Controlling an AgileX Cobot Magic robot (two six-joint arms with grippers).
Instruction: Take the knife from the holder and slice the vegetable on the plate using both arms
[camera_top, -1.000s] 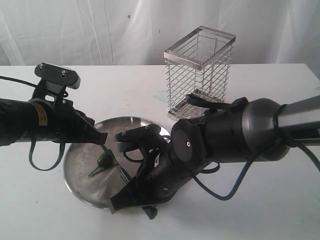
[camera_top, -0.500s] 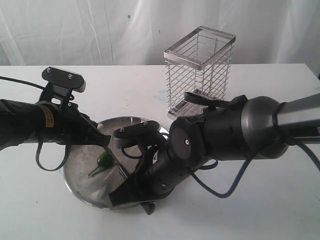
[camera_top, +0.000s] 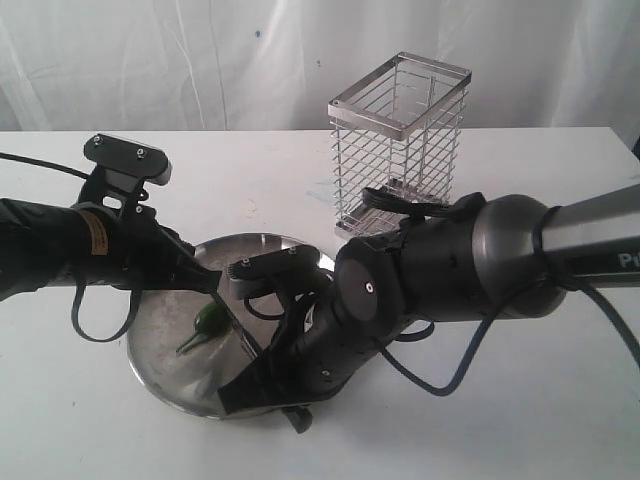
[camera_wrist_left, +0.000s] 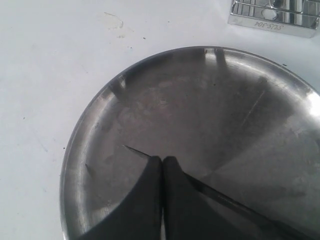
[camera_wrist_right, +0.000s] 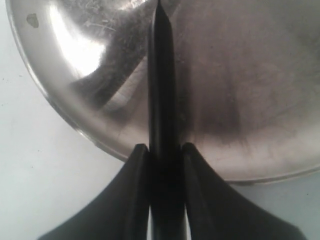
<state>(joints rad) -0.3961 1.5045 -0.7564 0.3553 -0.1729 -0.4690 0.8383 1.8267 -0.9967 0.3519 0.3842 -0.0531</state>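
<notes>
The steel plate (camera_top: 165, 340) lies on the white table with the small green vegetable (camera_top: 210, 320) on it, stem toward the front left. My left gripper (camera_top: 211, 291) hovers just behind the vegetable, fingers shut (camera_wrist_left: 162, 159), nothing visible between them; they hide the vegetable in the left wrist view. My right gripper (camera_top: 262, 368) at the plate's front edge is shut on the knife (camera_top: 240, 325). The dark blade (camera_wrist_right: 161, 75) reaches across the plate (camera_wrist_right: 240, 100) and passes right by the left fingertips, its tip (camera_wrist_left: 126, 147) just past them.
The wire holder (camera_top: 400, 140) stands upright behind the plate to the right, its base (camera_wrist_left: 275, 20) visible past the plate's rim (camera_wrist_left: 90, 130). The bulky right arm (camera_top: 450, 270) covers the plate's right half. A white curtain hangs behind the table.
The left arm has shifted a little right toward the vegetable. The right arm with the knife has barely moved. The vegetable has not moved.
</notes>
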